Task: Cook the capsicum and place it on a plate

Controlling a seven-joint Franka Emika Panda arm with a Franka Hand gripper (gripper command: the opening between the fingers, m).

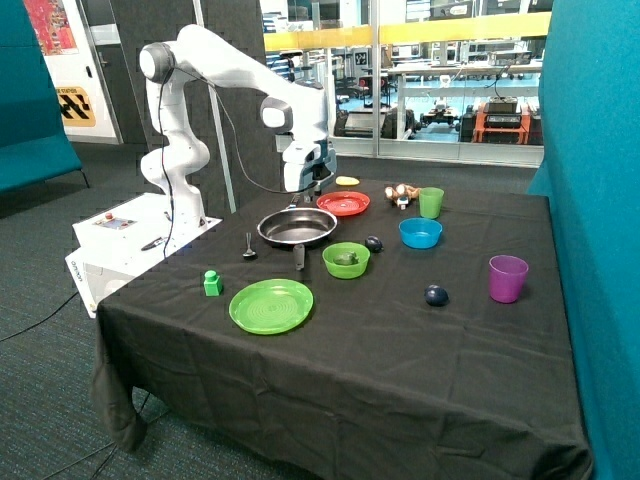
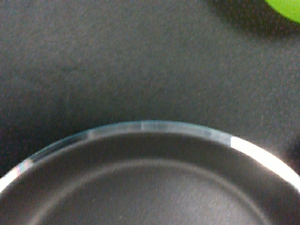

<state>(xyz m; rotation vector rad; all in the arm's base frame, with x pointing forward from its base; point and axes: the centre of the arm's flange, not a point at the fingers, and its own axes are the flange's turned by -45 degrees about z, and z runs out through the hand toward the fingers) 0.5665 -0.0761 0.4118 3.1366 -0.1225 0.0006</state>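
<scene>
The capsicum point(image 1: 347, 258) is a small dark green lump lying in the light green bowl point(image 1: 346, 262) near the middle of the table. Just behind that bowl stands the black frying pan point(image 1: 297, 228), empty, with its handle pointing toward the table's front. The red-orange plate point(image 1: 343, 204) lies behind the pan, also empty. My gripper point(image 1: 316, 186) hangs above the pan's far rim, between pan and plate, holding nothing that I can see. The wrist view shows only the pan's rim point(image 2: 159, 127), black cloth and a bright green edge point(image 2: 287, 8).
A large green plate point(image 1: 271, 305) and a green cube point(image 1: 212, 283) sit near the front. A spoon point(image 1: 249, 248) lies beside the pan. Two dark blue balls point(image 1: 373, 243) point(image 1: 436, 295), a blue bowl point(image 1: 420, 232), a green cup point(image 1: 431, 202) and a purple cup point(image 1: 507, 277) stand further along.
</scene>
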